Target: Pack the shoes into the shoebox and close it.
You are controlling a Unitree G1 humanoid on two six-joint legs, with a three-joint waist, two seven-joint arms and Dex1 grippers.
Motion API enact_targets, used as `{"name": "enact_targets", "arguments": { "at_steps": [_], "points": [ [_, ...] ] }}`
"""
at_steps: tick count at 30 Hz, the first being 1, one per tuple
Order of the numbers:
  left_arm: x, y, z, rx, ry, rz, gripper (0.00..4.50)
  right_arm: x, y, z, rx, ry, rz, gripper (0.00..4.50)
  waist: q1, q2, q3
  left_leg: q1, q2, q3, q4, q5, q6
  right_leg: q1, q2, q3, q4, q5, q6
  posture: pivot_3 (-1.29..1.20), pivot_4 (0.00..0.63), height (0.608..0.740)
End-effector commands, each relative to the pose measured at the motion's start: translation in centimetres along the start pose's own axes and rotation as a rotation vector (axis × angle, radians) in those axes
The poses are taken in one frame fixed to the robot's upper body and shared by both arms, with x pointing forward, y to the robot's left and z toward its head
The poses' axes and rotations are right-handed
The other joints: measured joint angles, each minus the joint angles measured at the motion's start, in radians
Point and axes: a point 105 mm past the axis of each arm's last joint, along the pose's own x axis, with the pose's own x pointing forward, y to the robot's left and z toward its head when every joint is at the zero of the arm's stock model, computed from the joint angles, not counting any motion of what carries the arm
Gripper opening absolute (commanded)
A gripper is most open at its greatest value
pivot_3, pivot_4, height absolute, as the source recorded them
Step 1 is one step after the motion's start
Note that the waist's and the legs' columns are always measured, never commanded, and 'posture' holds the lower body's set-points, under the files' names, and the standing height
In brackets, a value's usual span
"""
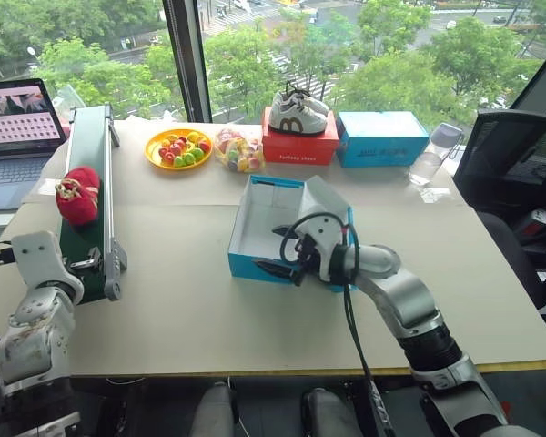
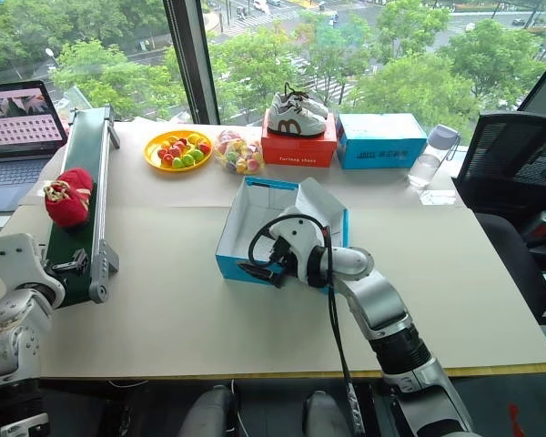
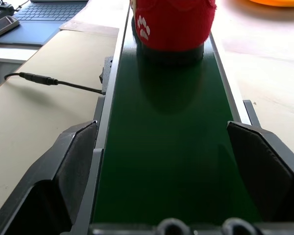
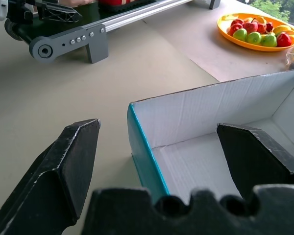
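Note:
A red shoe [image 1: 77, 196] with a white paw mark lies on the green conveyor belt [image 3: 161, 147] at the table's left. My left gripper [image 3: 161, 127] sits at the belt's near end, open, its fingers on either side of the belt and well short of the shoe [image 3: 174, 24]. The blue shoebox [image 1: 255, 259] stands open mid-table, white and empty inside, with its lid [image 1: 326, 198] raised at the right. My right gripper [image 1: 278, 252] is open at the box's near left corner [image 4: 137, 147]. One finger is inside the box and the other outside.
Along the window stand an orange fruit plate [image 1: 178, 148], a bag of sweets [image 1: 237, 150], a red box [image 1: 298, 147] with white sneakers on it, a plainer blue box [image 1: 382, 138] and a bottle [image 1: 432, 155]. A laptop [image 1: 18, 118] is far left, a black chair [image 1: 519, 173] right.

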Motion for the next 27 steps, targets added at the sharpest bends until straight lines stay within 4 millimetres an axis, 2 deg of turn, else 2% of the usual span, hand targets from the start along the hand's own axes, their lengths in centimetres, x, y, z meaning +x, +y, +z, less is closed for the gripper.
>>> {"name": "enact_targets", "arguments": {
  "at_steps": [1, 13, 14, 15, 17, 18, 19, 21, 23, 24, 27],
  "points": [
    [0.1, 0.0, 1.3, 0.01, -0.039, 0.002, 4.5, -0.5, -0.2, 1.2, -0.024, -0.038, -0.015, 4.49, 0.0, 0.0, 0.0, 0.0, 0.0, 0.0, 0.0, 0.0, 0.0, 0.0, 0.0, 0.0, 0.0, 0.0, 0.0, 0.0, 0.15, 0.74],
    [0.5, -0.6, 0.4, -0.001, 0.004, -0.014, 4.5, -0.6, -0.3, 1.3, -0.025, -0.043, -0.024, 4.49, 0.0, 0.0, 0.0, 0.0, 0.0, 0.0, 0.0, 0.0, 0.0, 0.0, 0.0, 0.0, 0.0, 0.0, 0.0, 0.0, 0.15, 0.74],
    [0.4, -0.6, 0.3, -0.003, 0.011, -0.012, 3.98, -0.6, -0.3, 1.4, -0.026, -0.044, -0.026, 4.5, 0.0, 0.0, 0.0, 0.0, 0.0, 0.0, 0.0, 0.0, 0.0, 0.0, 0.0, 0.0, 0.0, 0.0, 0.0, 0.0, 0.15, 0.74],
    [0.4, -0.6, 0.3, -0.003, 0.015, -0.01, 3.89, -0.7, -0.3, 1.5, -0.027, -0.045, -0.027, 4.5, 0.0, 0.0, 0.0, 0.0, 0.0, 0.0, 0.0, 0.0, 0.0, 0.0, 0.0, 0.0, 0.0, 0.0, 0.0, 0.0, 0.15, 0.74],
    [0.5, -0.7, 0.6, -0.024, 0.01, -0.012, 3.18, -0.7, -0.5, 1.6, -0.028, -0.048, -0.03, 4.5, 0.003, 0.0, 0.0, 0.001, 0.0, 0.0, 0.0, 0.0, 0.0, 0.0, 0.0, 0.0, 0.001, 0.0, 0.0, 0.0, 0.15, 0.74],
    [0.5, -0.9, 1.0, -0.058, -0.002, -0.02, 2.82, -0.7, -0.6, 1.6, -0.03, -0.049, -0.034, 4.5, 0.004, 0.0, 0.0, 0.001, 0.0, 0.0, 0.0, 0.0, 0.0, 0.0, 0.0, 0.0, 0.002, 0.0, 0.0, 0.0, 0.15, 0.74],
    [0.6, -1.0, 1.2, -0.081, -0.01, -0.025, 2.82, -0.8, -0.7, 1.7, -0.032, -0.05, -0.037, 4.5, 0.005, 0.0, 0.0, 0.001, 0.0, 0.0, 0.0, 0.0, 0.0, 0.0, 0.0, 0.0, 0.002, 0.0, 0.0, 0.0, 0.15, 0.74],
    [0.4, -2.0, 3.5, -0.16, -0.118, -0.075, 2.82, -0.8, -1.0, 1.9, -0.028, -0.058, -0.048, 4.5, 0.008, 0.0, 0.0, 0.001, 0.0, 0.0, 0.001, 0.0, -0.001, 0.0, 0.0, 0.0, 0.004, 0.0, 0.0, 0.0, 0.15, 0.74],
    [-0.4, -3.6, 6.4, -0.182, -0.265, -0.16, 2.82, -0.9, -1.7, 2.4, 0.026, -0.087, -0.075, 4.5, 0.01, -0.001, 0.0, 0.001, 0.0, 0.0, 0.002, 0.001, -0.001, 0.0, 0.0, 0.0, 0.006, 0.0, 0.0, 0.0, 0.15, 0.74],
    [-1.1, -5.2, 7.6, -0.202, -0.327, -0.241, 2.82, -0.9, -2.5, 3.1, 0.082, -0.123, -0.112, 4.5, 0.01, -0.003, 0.001, 0.001, 0.0, 0.0, 0.003, 0.001, -0.001, 0.0, 0.0, 0.0, 0.006, 0.0, 0.0, 0.0, 0.15, 0.74],
    [-2.7, -8.6, 9.1, -0.238, -0.403, -0.398, 2.82, -1.1, -4.9, 4.6, 0.215, -0.204, -0.226, 4.5, 0.01, -0.005, 0.001, 0.0, 0.0, 0.0, 0.003, 0.002, -0.003, -0.001, 0.0, 0.0, 0.007, 0.0, 0.0, 0.0, 0.15, 0.74]
  ]
}}
